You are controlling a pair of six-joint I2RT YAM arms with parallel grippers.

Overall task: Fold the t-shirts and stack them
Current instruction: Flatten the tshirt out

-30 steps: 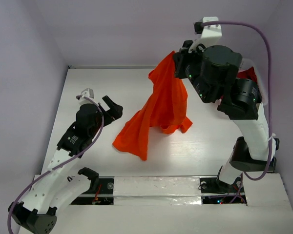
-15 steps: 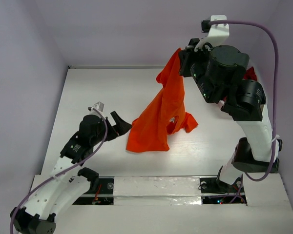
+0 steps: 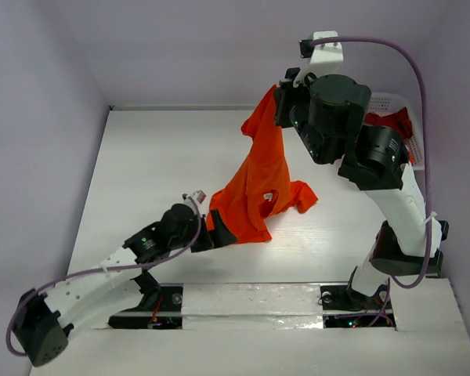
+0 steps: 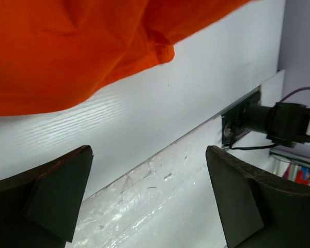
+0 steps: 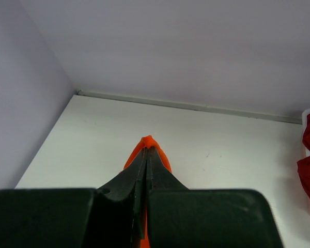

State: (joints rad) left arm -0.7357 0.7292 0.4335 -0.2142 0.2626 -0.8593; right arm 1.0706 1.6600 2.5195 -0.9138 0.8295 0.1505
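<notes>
My right end effector pinches a bunched edge of the orange t-shirt and holds it high so the cloth hangs down to the surface. My left end effector is spread wide just beside the low hem, likely ready to grab it.

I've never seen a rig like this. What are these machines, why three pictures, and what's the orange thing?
They are two robot arms bolted at the near edge of a table. One picture looks down from above and behind them; the other two come from a camera on each wrist, showing that arm's own jaws. The right arm holds an orange t-shirt up by a pinched bit, jaws shut on it; its lower part lies on the table. The left arm reaches low, jaws open beside the shirt's bottom edge, gripping nothing. At the far right, dark red shirts sit in a white basket.
</notes>
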